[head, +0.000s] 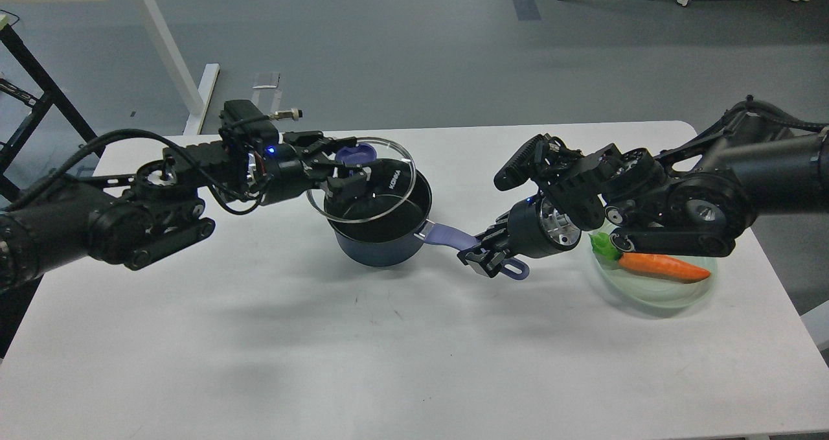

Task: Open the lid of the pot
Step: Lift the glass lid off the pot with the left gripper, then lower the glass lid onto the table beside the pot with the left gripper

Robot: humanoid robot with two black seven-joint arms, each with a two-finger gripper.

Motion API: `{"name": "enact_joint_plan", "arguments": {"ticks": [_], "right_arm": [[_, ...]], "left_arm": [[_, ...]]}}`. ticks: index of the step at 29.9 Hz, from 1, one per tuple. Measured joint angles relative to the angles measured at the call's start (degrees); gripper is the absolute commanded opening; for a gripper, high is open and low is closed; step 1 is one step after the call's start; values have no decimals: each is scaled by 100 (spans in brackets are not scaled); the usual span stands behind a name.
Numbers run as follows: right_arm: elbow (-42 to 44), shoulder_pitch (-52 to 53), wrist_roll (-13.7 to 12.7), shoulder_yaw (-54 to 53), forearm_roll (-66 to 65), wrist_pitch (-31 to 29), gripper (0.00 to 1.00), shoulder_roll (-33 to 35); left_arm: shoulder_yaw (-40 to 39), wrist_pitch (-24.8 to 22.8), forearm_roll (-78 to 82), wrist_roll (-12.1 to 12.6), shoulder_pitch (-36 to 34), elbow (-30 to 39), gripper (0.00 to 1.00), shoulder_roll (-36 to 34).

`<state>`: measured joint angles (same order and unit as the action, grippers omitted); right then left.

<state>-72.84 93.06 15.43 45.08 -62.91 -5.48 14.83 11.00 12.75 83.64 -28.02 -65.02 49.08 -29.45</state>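
Note:
A dark blue pot (382, 245) stands on the white table (324, 336), its purple handle (447, 236) pointing right. My left gripper (346, 168) is shut on the purple knob (356, 153) of the glass lid (379, 190). The lid is lifted off the pot, tilted and shifted to the left, so the pot's dark inside shows. My right gripper (484, 252) is shut on the far end of the pot handle, holding it close to the table.
A pale green plate (654, 291) with a carrot (664, 267) and a green piece (603, 245) sits at the right, under my right arm. A white desk leg (168, 45) and a black frame stand on the floor beyond the table's far left.

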Motion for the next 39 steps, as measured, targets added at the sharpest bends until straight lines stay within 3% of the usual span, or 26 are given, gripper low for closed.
{"name": "enact_joint_plan", "arguments": {"ticks": [7, 13, 19, 27, 39], "right_arm": [[-5, -10, 7, 0, 0, -4, 23, -4], [-18, -10, 13, 0, 3, -4, 23, 2], [-28, 3, 11, 0, 7, -4, 23, -4], [-16, 12, 11, -4, 7, -6, 23, -21], [-10, 12, 11, -15, 7, -6, 23, -14]], "left_arm": [[117, -37, -115, 0, 94, -71, 42, -1002], [206, 45, -137, 3, 745, -562, 42, -1422], [210, 518, -148, 1, 1535, -1139, 42, -1408], [257, 582, -410, 1, 1819, -2259, 43, -796], [260, 583, -447, 1, 1986, -2362, 49, -678]]}}
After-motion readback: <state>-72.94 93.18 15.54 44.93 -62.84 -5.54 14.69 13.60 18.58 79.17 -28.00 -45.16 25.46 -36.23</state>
